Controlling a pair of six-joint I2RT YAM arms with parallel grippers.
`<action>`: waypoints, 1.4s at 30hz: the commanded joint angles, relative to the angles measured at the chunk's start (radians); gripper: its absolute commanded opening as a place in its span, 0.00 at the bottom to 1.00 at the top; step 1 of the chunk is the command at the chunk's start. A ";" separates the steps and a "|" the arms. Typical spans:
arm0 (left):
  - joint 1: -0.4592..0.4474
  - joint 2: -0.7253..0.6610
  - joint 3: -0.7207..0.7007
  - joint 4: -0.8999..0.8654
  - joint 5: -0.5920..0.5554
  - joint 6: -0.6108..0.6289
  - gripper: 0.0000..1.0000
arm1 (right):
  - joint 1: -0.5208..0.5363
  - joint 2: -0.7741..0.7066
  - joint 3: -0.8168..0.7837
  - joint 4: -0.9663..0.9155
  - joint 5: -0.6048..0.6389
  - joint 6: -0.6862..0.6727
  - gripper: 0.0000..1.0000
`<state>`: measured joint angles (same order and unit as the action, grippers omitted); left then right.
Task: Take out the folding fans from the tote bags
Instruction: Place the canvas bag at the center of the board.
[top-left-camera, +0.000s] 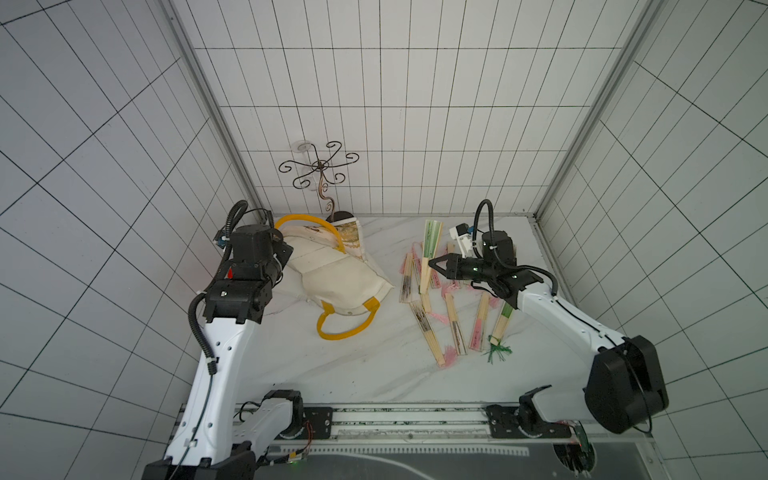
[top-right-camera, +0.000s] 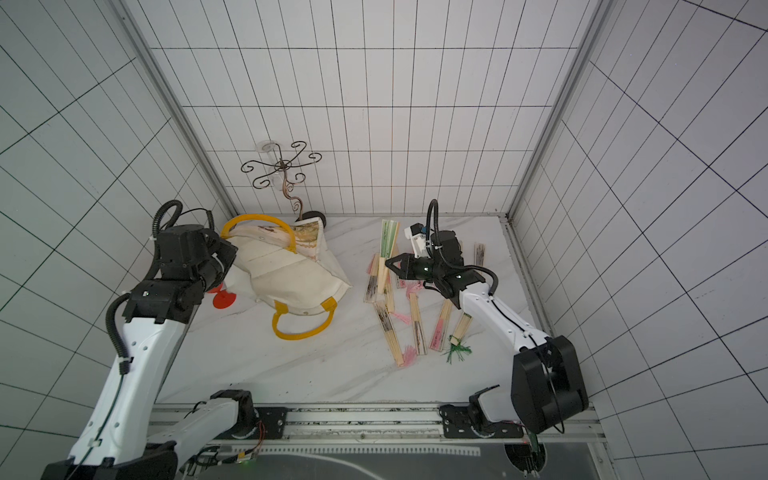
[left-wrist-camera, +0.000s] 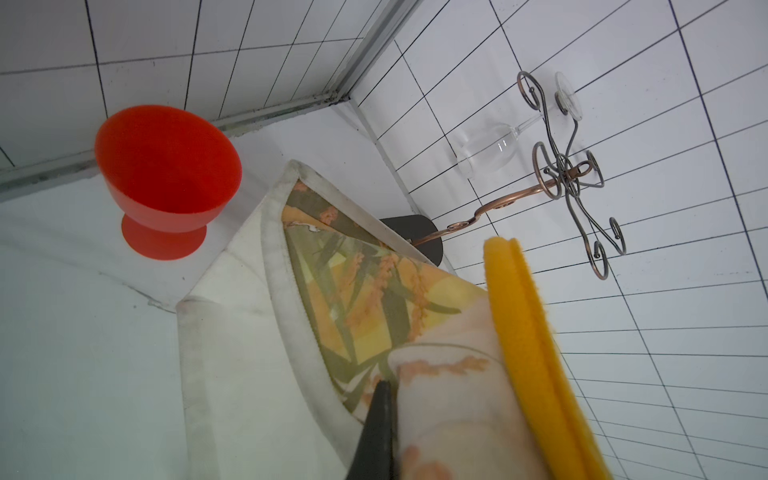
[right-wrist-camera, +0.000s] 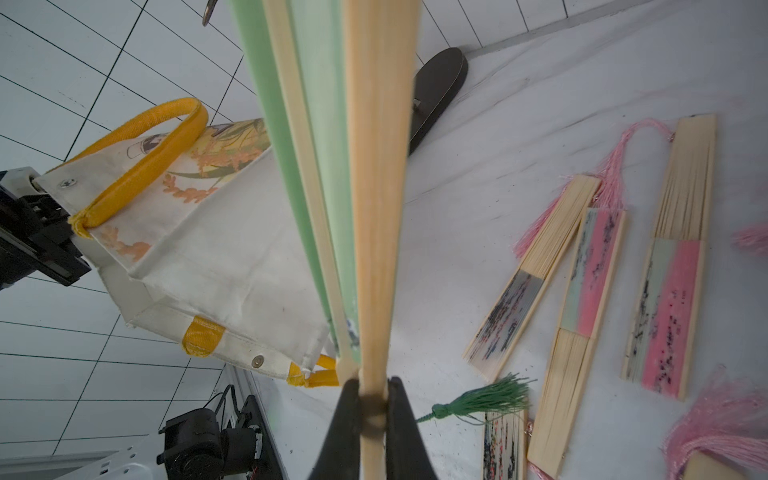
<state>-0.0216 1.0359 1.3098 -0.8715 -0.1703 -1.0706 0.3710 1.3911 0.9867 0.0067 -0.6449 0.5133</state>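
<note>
Right claw (right-wrist-camera: 374, 382): clamped on the green fan (right-wrist-camera: 332, 166) near the middle of its length, the jaws pressed flat against the outer bamboo guards.
Fan's long axis runs crosswise to the claw. The paper end is slightly splayed.
In both top views the fan is clear of the bag (top-left-camera: 332, 270), on its right-arm side, over the far left part of the other fans (top-left-camera: 453, 324) scattered on the tabletop (top-left-camera: 332, 374).
The right arm is the nearer to that pile, so laying the fan flat there is likely next.
Left claw (left-wrist-camera: 382, 399): pinched shut on the bag's printed cloth, beside a yellow handle (left-wrist-camera: 519, 332).
Materials: stiff, smooth bamboo slats; thin pleated paper; limp canvas that slumps and bulges. Cannot tell if fans remain inside.
</note>
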 joint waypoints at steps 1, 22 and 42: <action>0.015 -0.004 0.030 0.001 0.083 -0.234 0.00 | -0.009 0.011 -0.043 0.001 -0.055 0.008 0.00; 0.096 -0.072 -0.368 0.229 0.391 -0.679 0.00 | -0.012 0.049 -0.059 -0.081 -0.147 -0.021 0.00; 0.237 0.048 -0.448 0.427 0.339 -0.483 0.48 | 0.018 0.122 -0.052 -0.077 -0.127 0.016 0.00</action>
<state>0.2039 1.0763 0.8429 -0.5037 0.1841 -1.5917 0.3798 1.5040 0.9775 -0.0757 -0.7712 0.5156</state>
